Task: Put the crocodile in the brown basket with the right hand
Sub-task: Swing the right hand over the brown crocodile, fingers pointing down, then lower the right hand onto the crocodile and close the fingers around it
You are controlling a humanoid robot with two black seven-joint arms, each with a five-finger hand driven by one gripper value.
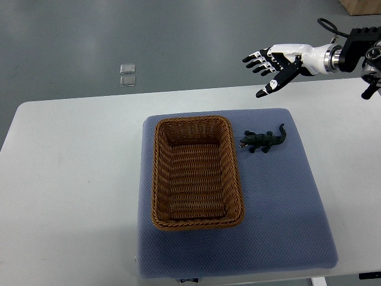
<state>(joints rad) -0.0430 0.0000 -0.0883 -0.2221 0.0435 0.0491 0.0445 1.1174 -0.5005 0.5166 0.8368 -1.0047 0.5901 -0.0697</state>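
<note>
A small dark green toy crocodile (264,140) lies on the blue mat just right of the brown wicker basket (196,221), head toward the basket and tail pointing up-right. The basket holds nothing. My right hand (266,64) comes in from the right edge, raised above the table's far edge, fingers spread and holding nothing. It hovers well above and behind the crocodile, apart from it. The left arm does not show.
The blue mat (286,220) lies on a white table (71,179). Beyond the table's far edge is grey floor with two small clear squares (127,74). A cardboard box corner (360,6) shows at the top right.
</note>
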